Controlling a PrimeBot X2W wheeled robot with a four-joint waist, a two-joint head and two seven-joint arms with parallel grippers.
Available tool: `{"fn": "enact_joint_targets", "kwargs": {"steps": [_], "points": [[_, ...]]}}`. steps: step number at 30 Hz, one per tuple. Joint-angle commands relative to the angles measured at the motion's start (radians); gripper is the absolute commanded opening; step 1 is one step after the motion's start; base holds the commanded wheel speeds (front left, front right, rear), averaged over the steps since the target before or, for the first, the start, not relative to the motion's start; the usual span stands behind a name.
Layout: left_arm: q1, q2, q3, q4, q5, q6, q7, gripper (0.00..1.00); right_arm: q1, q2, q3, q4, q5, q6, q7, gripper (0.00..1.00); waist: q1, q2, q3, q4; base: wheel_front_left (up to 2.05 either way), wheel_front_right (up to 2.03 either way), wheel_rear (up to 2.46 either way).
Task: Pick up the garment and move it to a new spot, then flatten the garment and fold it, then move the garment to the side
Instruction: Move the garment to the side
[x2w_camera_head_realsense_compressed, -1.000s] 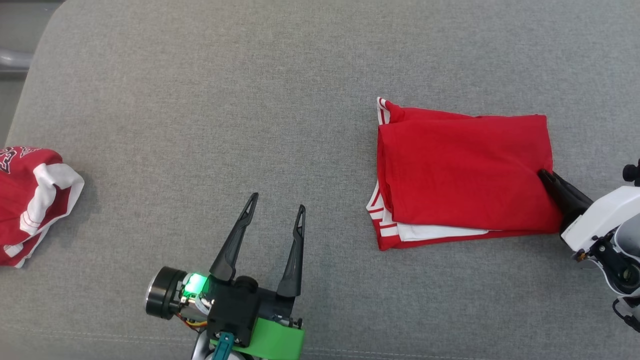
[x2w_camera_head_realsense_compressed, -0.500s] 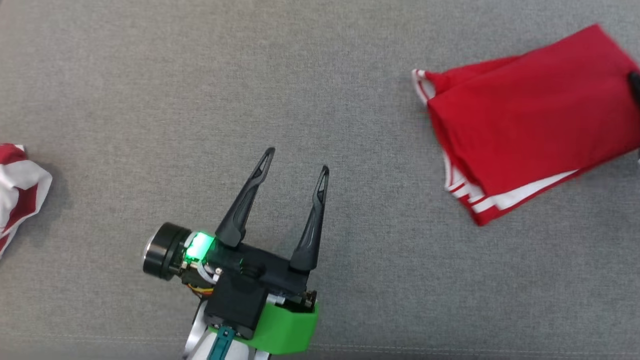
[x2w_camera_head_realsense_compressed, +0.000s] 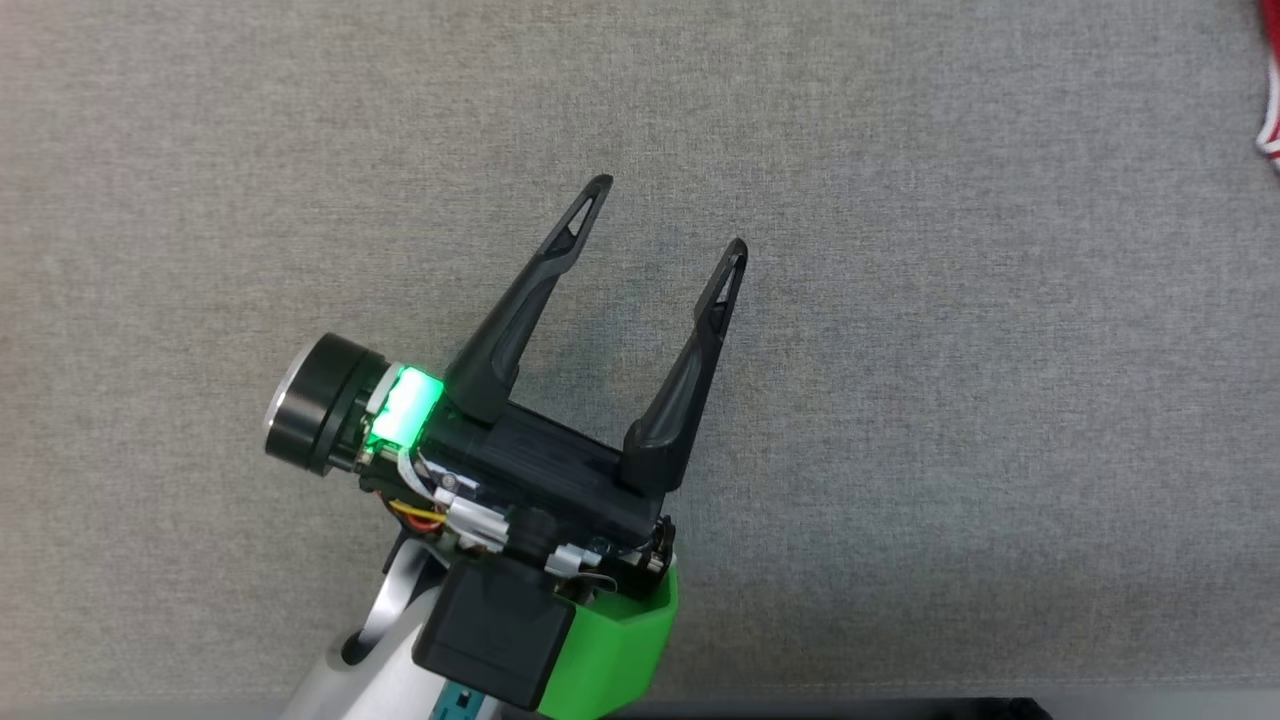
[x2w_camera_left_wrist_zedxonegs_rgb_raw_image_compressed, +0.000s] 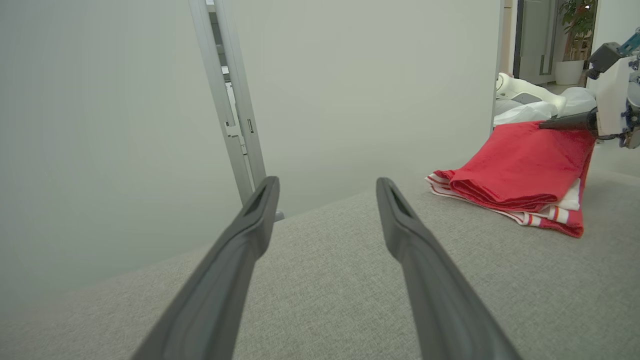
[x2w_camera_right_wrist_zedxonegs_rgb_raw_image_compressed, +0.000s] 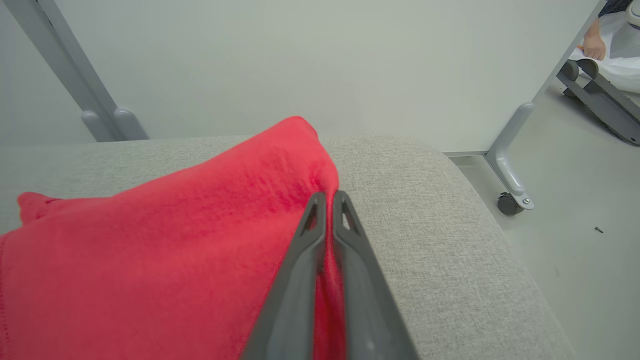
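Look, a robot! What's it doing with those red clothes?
The robot's right hand is pinched shut on one edge of the folded red garment, lifting that side while the other end rests on the grey cushion. Its left hand is open, holding nothing, above bare cushion. The folding looks done, so it is probably already moving the garment aside.

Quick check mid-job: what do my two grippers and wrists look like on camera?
Left gripper: two long dark tapering fingers with slotted tips, on a black body with a glowing green light, a black silver-rimmed cylinder, red and yellow wires, a bright green cuff and pale forearm. Right gripper: matching dark grey fingers, white wrist housing.
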Motion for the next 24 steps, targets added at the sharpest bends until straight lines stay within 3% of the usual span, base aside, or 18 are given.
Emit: {"fn": "enact_joint_targets", "kwargs": {"steps": [1, 9, 14, 15, 16, 21, 24], "points": [[-0.025, 0.015, -0.004, -0.007, 0.002, 0.009, 0.000, 1.00, 0.003, -0.013, -0.033, 0.005, -0.013, 0.000, -0.004, 0.00, -0.0002, -0.0001, 0.082, -0.034, 0.00, 0.00, 0.00], [-0.078, 0.048, -0.055, -0.009, -0.014, 0.043, 0.000, 1.00, 0.068, -0.066, -0.230, 0.032, -0.083, 0.000, -0.004, 0.00, -0.0002, -0.0001, 0.129, -0.044, 0.00, 0.00, 0.00], [-0.093, 0.056, -0.079, -0.008, -0.028, 0.063, 0.000, 1.00, 0.098, -0.063, -0.327, 0.061, -0.112, 0.000, -0.004, 0.00, -0.0002, -0.0001, 0.130, -0.033, 0.00, 0.00, 0.00], [-0.095, 0.056, -0.083, -0.007, -0.032, 0.065, 0.000, 1.00, 0.099, -0.057, -0.342, 0.059, -0.124, 0.000, -0.004, 0.62, -0.0002, -0.0001, 0.129, -0.030, 0.00, 0.00, 0.00], [-0.099, 0.055, -0.086, -0.005, -0.034, 0.070, 0.000, 1.00, 0.094, -0.050, -0.363, 0.055, -0.148, 0.000, -0.004, 1.00, -0.0002, -0.0001, 0.126, -0.024, 0.00, 0.00, 0.00], [-0.101, 0.045, -0.095, 0.002, -0.043, 0.091, 0.000, 1.00, 0.073, 0.028, -0.421, -0.021, -0.296, 0.000, -0.003, 1.00, -0.0002, -0.0001, 0.087, 0.003, 0.00, 0.00, 0.00], [-0.078, 0.042, -0.088, 0.015, -0.058, 0.109, 0.000, 1.00, 0.081, 0.124, -0.405, -0.088, -0.399, 0.000, -0.004, 1.00, -0.0002, -0.0001, 0.033, 0.019, 0.00, 0.00, 0.00]]}}
